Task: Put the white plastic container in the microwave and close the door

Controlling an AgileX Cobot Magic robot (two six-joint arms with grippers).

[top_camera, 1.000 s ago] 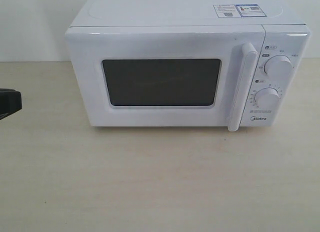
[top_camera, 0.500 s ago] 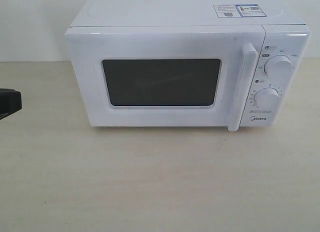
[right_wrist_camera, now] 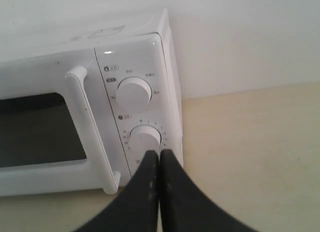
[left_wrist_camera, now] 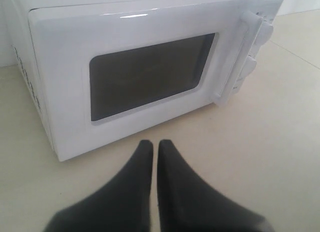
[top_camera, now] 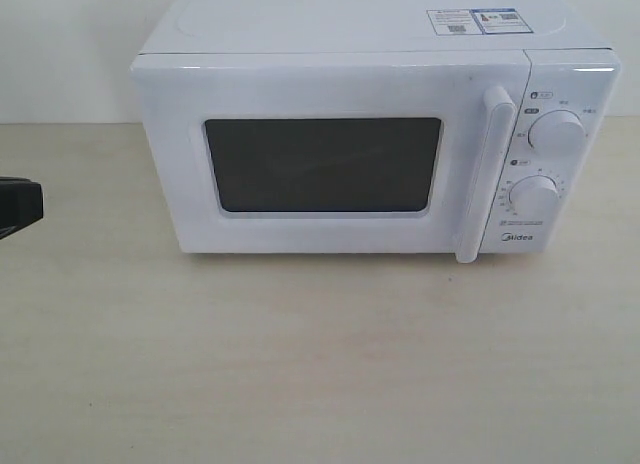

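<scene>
Although both tools are seen nearest of all, nothing is held by either. The left tool [left_wrist_camera: 154,143] is shown with its fingers pressed together over the worktop [left_wrist_camera: 280,117], short of the microwave [left_wrist_camera: 50,52]. The right tool [right_wrist_camera: 159,153] is likewise closed on nothing, and in its own camera it points toward the lower dial [right_wrist_camera: 145,137]. Contact with that dial is not judged likely, since no tool appears by the dials in the exterior view.

Farther back, the door [top_camera: 320,89] is seen shut flush with the front. Its long upright handle [top_camera: 480,174] runs down the right edge, just beside the dials.

The white plastic container cannot be found in any view. Whether it sits behind the dark window [top_camera: 322,164] cannot be told, as nothing shows through the glass.

From the task wording alone, the container is judged light, thin-walled and smooth, so it is likely to flex or slip under a hard pinch. It is best taken across its narrow width, low on the walls and under the lid rim. The door is judged stiff and latched, and the handle is the place to take hold. A sharp pull might drag the whole microwave across the smooth worktop.
</scene>
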